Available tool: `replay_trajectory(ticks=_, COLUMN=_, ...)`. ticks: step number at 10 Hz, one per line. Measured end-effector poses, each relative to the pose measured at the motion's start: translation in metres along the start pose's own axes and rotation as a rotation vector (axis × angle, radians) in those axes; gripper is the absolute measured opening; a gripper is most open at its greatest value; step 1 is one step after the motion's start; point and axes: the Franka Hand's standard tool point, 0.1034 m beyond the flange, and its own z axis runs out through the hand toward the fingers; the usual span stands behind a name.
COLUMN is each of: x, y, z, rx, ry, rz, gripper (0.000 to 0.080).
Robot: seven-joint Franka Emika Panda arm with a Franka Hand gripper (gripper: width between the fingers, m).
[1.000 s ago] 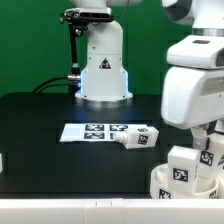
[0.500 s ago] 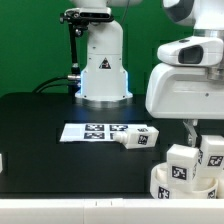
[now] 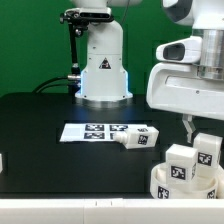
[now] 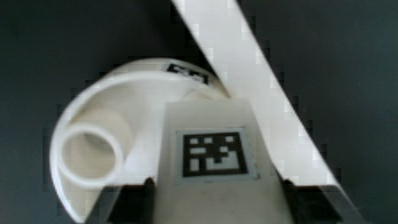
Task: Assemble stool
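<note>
The round white stool seat [image 3: 185,186] lies at the front of the exterior view's right, with two tagged square legs standing on it. My gripper [image 3: 205,136] hangs over the rear leg [image 3: 208,152], one finger [image 3: 188,128] beside its top. The other standing leg [image 3: 178,164] is just to its left. In the wrist view the tagged leg [image 4: 217,150] fills the space between my fingers [image 4: 130,203], which touch its sides; my gripper [image 4: 222,206] looks shut on it. The seat [image 4: 107,110] and an open peg hole [image 4: 89,152] show beside it. A third leg [image 3: 140,138] lies loose on the table.
The marker board [image 3: 92,131] lies mid-table next to the loose leg. The large white robot base [image 3: 103,70] stands at the back. The table's white front edge [image 4: 240,60] runs close past the seat.
My hand has turned about its axis, staying over the rear standing leg. The seat and the other standing leg have turned a little; the loose leg has not moved.
</note>
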Motion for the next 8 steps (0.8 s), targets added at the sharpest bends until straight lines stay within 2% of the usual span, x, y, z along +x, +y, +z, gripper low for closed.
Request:
replay_trajectory(ticks=1, x=0.0012, y=0.0005, z=0.0002, rx=0.012, ry=-0.014, rz=0.092, gripper=0.0337)
replay_trajectory(ticks=5, x=0.001, y=0.0002, z=0.0, rx=0.018, ry=-0.025, rz=0.302, gripper=0.0337)
replay_trajectory(ticks=6, x=0.004, y=-0.0005, z=-0.001, rx=0.047, ry=-0.047, rz=0.539, gripper=0.0337)
replay_trajectory(ticks=7, x=0.0077, y=-0.0018, z=-0.0008, rx=0.099, ry=-0.046, rz=0.705, gripper=0.0337)
replay_trajectory(ticks=8, x=0.0079, y=-0.0012, z=0.0009, rx=0.138, ry=-0.058, rz=0.894, gripper=0.0337)
